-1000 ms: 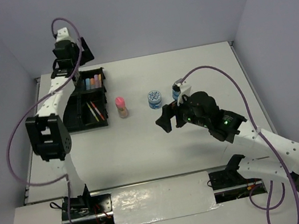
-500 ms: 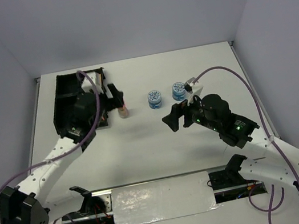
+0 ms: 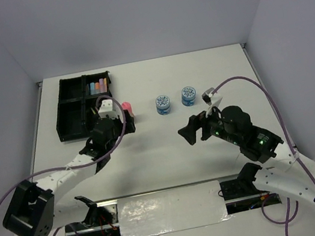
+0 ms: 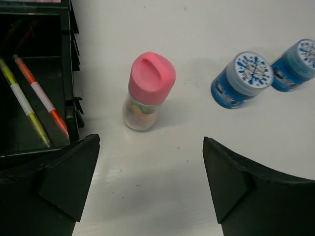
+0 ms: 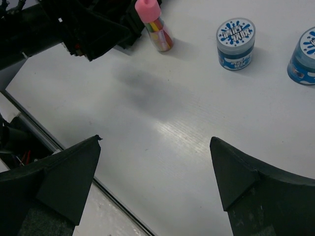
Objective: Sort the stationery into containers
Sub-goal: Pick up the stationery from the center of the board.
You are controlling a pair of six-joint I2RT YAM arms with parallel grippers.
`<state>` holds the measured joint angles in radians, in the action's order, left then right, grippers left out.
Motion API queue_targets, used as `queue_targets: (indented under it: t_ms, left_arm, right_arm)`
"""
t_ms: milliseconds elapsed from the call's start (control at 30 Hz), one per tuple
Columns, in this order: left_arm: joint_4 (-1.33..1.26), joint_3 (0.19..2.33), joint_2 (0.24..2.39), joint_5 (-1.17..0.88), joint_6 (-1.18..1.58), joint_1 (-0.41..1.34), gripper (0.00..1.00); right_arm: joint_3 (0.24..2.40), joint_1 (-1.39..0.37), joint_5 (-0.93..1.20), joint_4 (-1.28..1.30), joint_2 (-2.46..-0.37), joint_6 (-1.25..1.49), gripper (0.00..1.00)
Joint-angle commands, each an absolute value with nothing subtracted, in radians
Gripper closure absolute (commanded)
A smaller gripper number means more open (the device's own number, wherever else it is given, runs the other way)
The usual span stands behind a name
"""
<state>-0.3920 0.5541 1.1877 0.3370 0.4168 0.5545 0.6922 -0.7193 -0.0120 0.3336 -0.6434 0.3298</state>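
The pink-capped tube [image 4: 150, 91] stands upright on the white table just right of the black four-compartment tray [image 4: 69, 73]. My left gripper [image 4: 152, 182] is open and empty, a short way on the near side of the tube; it also shows in the top view [image 3: 125, 121]. Two blue-patterned tins [image 4: 242, 79] [image 4: 295, 59] stand side by side to the tube's right. An orange pen [image 4: 42, 96] and a yellow-green pen [image 4: 22, 101] lie in a near tray compartment. Pastel markers [image 3: 98, 85] lie in the far right compartment. My right gripper [image 3: 188, 130] is open and empty, near of the tins [image 5: 236, 43] [image 5: 304, 56].
The table's near edge with a metal strip [image 5: 74, 164] runs under my right gripper. My left arm [image 5: 74, 29] lies across the table on the near side of the tray and the tube [image 5: 153, 22]. The two left tray compartments [image 3: 70, 106] look dark.
My left arm has swung from over the tray's far end down to the near side, its gripper now just before the pink-capped tube. My right arm has drawn back toward the near right.
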Motion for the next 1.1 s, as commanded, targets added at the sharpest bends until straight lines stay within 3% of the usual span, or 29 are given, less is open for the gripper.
queue_targets:
  t_ms: [0,467,633,867,900,967,1000,1033,1067]
  left_arm:
    - [-0.531,0.577,1.261,0.405,0.39,0.561,0.03]
    - [-0.652,0.71,1.603,0.448,0.377,0.561,0.11]
    - [-0.632,0.801,1.71,0.482,0.379,0.561,0.2]
    - [-0.621,0.827,1.743,0.518,0.403,0.557,0.53]
    - [-0.618,0.825,1.732,0.522,0.408,0.557,0.68]
    - [-0.588,0.825,1.711,0.528,0.42,0.557,0.8]
    - [-0.566,0.836,1.68,0.531,0.423,0.555,0.92]
    - [-0.548,0.844,1.657,0.529,0.42,0.557,1.0]
    - [-0.499,0.866,1.605,0.529,0.416,0.557,1.0]
  right_arm:
    - [0.709,-0.716,-0.018,0.362,-0.634,0.327,0.0]
    - [0.696,-0.721,0.032,0.33,-0.675,0.281,0.0]
    - [0.695,-0.719,0.069,0.319,-0.701,0.279,0.0]
    - [0.687,-0.721,0.055,0.327,-0.684,0.268,0.0]
    - [0.684,-0.722,0.052,0.328,-0.683,0.268,0.0]
    - [0.684,-0.721,0.051,0.325,-0.684,0.267,0.0]
    - [0.683,-0.721,0.048,0.327,-0.686,0.265,0.0]
    - [0.684,-0.721,0.045,0.328,-0.686,0.265,0.0]
    - [0.686,-0.721,0.041,0.328,-0.683,0.264,0.0]
